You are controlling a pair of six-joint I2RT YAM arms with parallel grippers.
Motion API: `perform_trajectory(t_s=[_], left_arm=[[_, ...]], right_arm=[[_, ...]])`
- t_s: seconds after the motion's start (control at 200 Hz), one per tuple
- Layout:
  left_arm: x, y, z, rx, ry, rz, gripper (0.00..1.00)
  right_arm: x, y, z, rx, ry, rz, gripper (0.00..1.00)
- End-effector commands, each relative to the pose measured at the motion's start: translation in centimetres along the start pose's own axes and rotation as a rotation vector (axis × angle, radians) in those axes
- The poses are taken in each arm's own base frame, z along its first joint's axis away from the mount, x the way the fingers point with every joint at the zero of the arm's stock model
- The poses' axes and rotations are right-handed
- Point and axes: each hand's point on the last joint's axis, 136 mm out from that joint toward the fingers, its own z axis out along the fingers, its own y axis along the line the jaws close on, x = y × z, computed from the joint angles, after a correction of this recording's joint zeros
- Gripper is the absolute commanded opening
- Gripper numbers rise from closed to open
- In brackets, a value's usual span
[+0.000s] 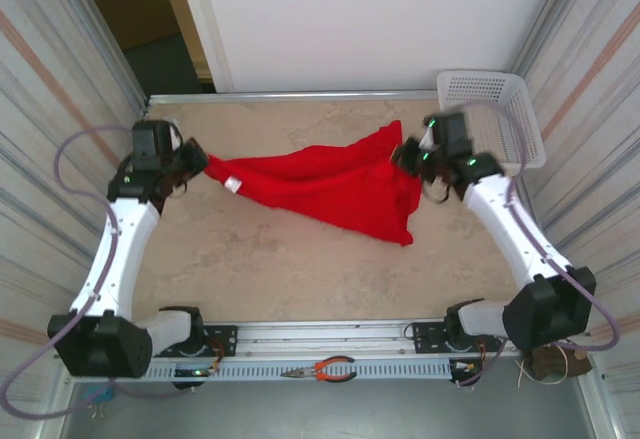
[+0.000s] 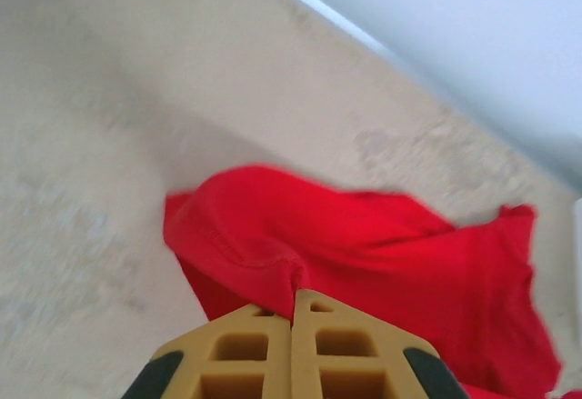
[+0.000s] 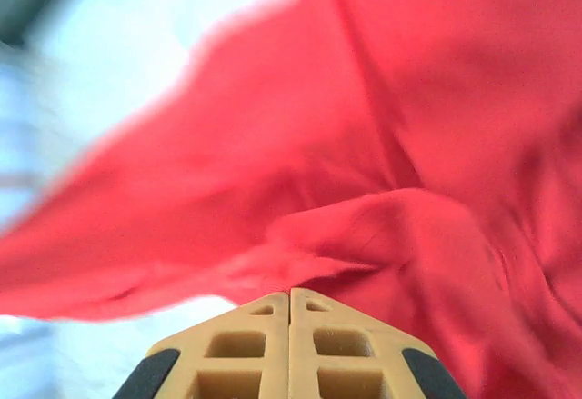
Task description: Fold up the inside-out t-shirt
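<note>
Across far half of beige stone-look table (image 1: pixel 250 259): soft, wrinkled bright red t-shirt (image 1: pixel 330 184) stretched between arms, lower corner sagging. Left gripper (image 1: pixel 195 159) pinched tight on one edge, right gripper (image 1: pixel 405 154) clamped on opposite edge. Risk: thin pinch slips under tension and cloth drops bunched; uneven pull twists it.

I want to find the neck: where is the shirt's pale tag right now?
Top view: the pale tag lies near the left end of the t-shirt, just right of the left gripper.
</note>
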Motion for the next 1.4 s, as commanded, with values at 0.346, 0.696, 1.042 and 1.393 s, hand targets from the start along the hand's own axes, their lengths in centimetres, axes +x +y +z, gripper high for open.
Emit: perform_trajectory(t_s=[0.346, 0.696, 1.042, 1.393], left_arm=[[-19.1, -13.5, -14.1, 0.344, -0.435, -0.018, 0.0], [-18.1, -14.8, -22.0, 0.464, -0.53, -0.032, 0.0], [-11.7, -10.2, -14.4, 0.355, -0.332, -0.074, 0.0], [-12.0, -11.9, -14.8, 0.418, -0.318, -0.086, 0.0]], right_arm=[[-18.0, 13.1, -24.5, -0.402, -0.503, -0.092, 0.0], [-14.5, 14.7, -26.9, -0.492, -0.505, -0.115, 0.0], [9.1, 2.0, 3.1, -0.149, 0.181, -0.053, 0.37], [22.0, 7.6, 14.4, -0.16, 0.476, -0.24, 0.67]])
